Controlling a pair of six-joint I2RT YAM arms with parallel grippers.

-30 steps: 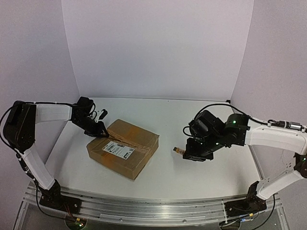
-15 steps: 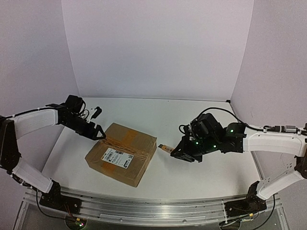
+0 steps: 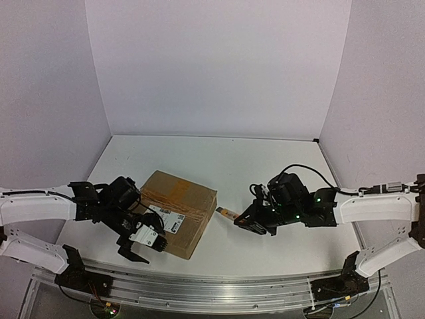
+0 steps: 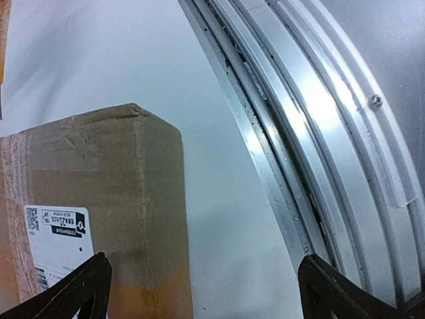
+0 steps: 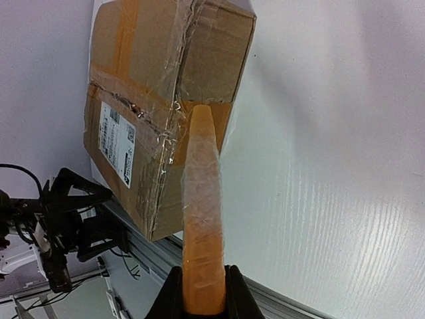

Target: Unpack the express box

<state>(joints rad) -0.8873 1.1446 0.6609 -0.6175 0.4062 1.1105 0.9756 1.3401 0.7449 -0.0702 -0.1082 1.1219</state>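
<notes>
The express box (image 3: 178, 199) is a brown taped cardboard parcel with a white barcode label (image 3: 170, 223), lying left of the table's middle. My left gripper (image 3: 146, 244) stands open at its near left corner, one finger over the box top (image 4: 93, 186), the other over bare table. Nothing is between its fingers. My right gripper (image 3: 244, 221) is shut on a slim orange utility knife (image 5: 201, 199). The knife points left at the box's right side (image 5: 226, 73), with its tip (image 3: 224, 212) just short of the cardboard.
An aluminium rail (image 3: 212, 286) runs along the near table edge, close beside the left gripper (image 4: 202, 292) in the left wrist view (image 4: 312, 133). White walls close the back and both sides. Bare white table (image 3: 265, 166) lies behind and right of the box.
My left gripper moved away from the box's far left side, opened wide and swung round to its near left corner. The right gripper carried the knife left, closer to the box.
</notes>
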